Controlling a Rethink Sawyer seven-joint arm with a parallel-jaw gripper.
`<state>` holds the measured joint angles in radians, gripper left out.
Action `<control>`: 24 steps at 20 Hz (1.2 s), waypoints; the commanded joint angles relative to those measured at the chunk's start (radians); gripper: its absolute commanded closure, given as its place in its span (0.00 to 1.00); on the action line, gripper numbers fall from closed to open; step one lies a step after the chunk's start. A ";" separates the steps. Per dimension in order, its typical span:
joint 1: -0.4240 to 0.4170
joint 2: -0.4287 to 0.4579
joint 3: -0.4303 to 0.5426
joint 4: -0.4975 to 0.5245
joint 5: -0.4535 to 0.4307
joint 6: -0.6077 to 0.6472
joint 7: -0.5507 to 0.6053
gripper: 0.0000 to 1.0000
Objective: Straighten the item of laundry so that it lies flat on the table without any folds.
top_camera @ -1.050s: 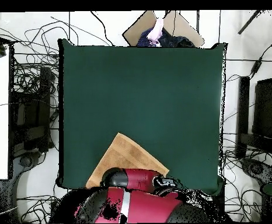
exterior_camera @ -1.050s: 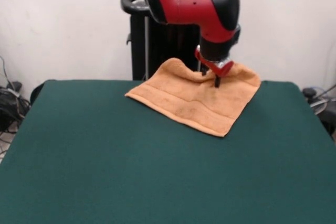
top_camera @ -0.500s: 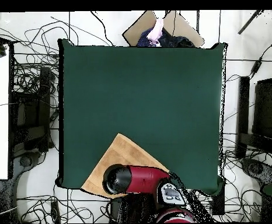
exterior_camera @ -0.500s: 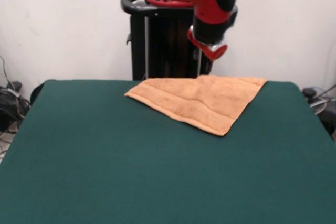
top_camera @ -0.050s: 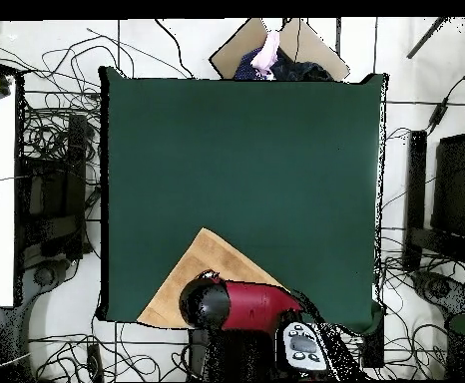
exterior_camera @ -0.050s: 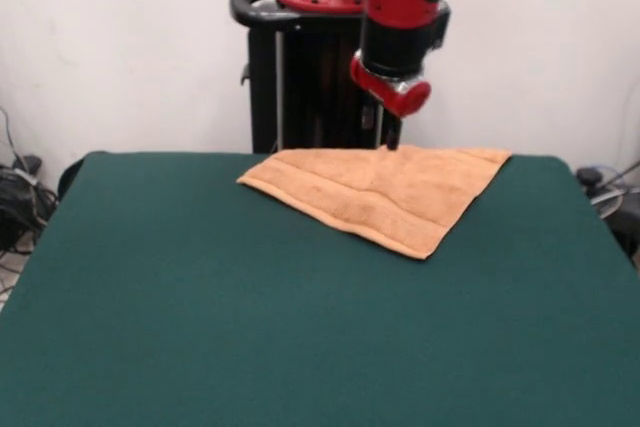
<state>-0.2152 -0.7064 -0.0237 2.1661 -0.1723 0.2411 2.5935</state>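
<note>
Although most of the green tabletop (exterior_camera @ -0.050s: pixel 250 307) in the lower frame of the front view is bare, the orange towel (exterior_camera @ -0.050s: pixel 385 192) lies in the upper centre, at the far edge. Its nearest corner points toward the lower right; stripes run across it, and the visible part looks flat. Overhead, the towel (top_camera @ -0.050s: pixel 212 274) sits at the lower edge, apparently overhanging it, partly hidden by the arm. Above the far hem, the pincer (exterior_camera @ -0.050s: pixel 392 137) hangs, holding nothing; it is open. Judged step: between grasps. Next move probably calls for drawing the overhanging part onto the tabletop.
</note>
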 commanded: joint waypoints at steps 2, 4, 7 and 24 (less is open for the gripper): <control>0.086 0.094 -0.094 -0.022 0.046 -0.512 0.233 0.00; 0.115 0.107 -0.127 -0.019 0.075 -0.566 0.214 0.00; 0.103 0.087 -0.141 -0.084 0.059 -0.358 0.045 0.00; -0.010 0.247 -0.015 -0.184 -0.068 -0.120 -0.006 0.00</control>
<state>-0.2100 -0.5462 -0.1137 2.0366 -0.1994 0.1524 2.5935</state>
